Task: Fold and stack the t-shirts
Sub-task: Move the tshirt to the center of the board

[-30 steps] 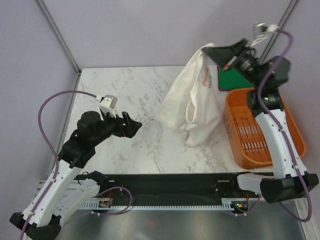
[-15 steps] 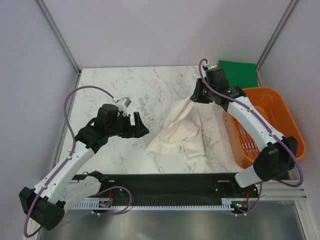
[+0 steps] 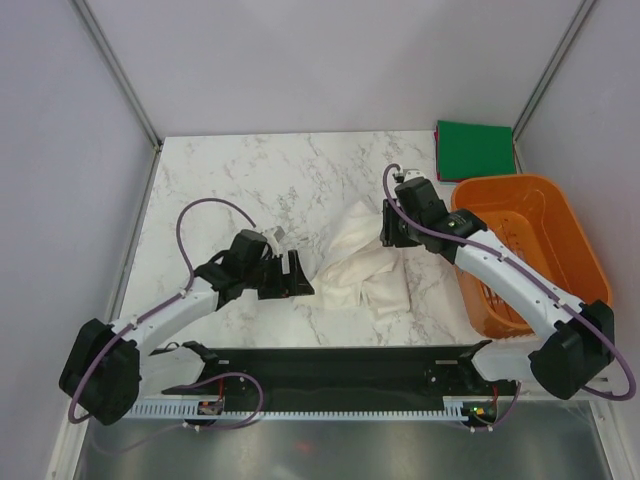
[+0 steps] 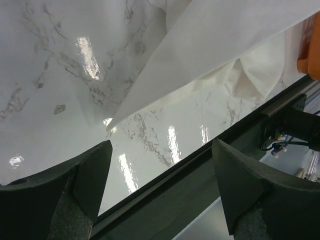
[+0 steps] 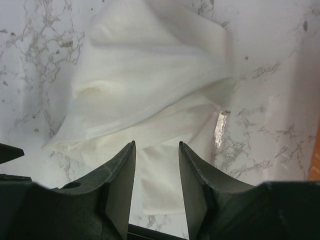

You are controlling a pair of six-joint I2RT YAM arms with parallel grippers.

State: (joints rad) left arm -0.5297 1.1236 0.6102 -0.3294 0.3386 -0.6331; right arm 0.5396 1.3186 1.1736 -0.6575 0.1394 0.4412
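While the crumpled white cloth t-shirt [image 3: 365, 268] lies heaped right of centre on the white marble table [image 3: 220, 180], the plain dark green folded t-shirt [image 3: 475, 148] sits flat at the far right corner, behind the orange plastic slatted basket [image 3: 505, 181]. Right gripper [image 5: 156, 150] is over the heap's far edge, fingers spread, nothing pinched. Left gripper [image 4: 160, 150] is low by the heap's left edge, fingers wide apart, clear of cloth.

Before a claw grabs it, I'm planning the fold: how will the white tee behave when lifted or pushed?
Likely floppy: the tee lies crumpled in soft folds, so it should sag from one pinch. Probably light; the cloth looks thin. Pushed, it may bunch up rather than slide whole, though the table looks glossy.
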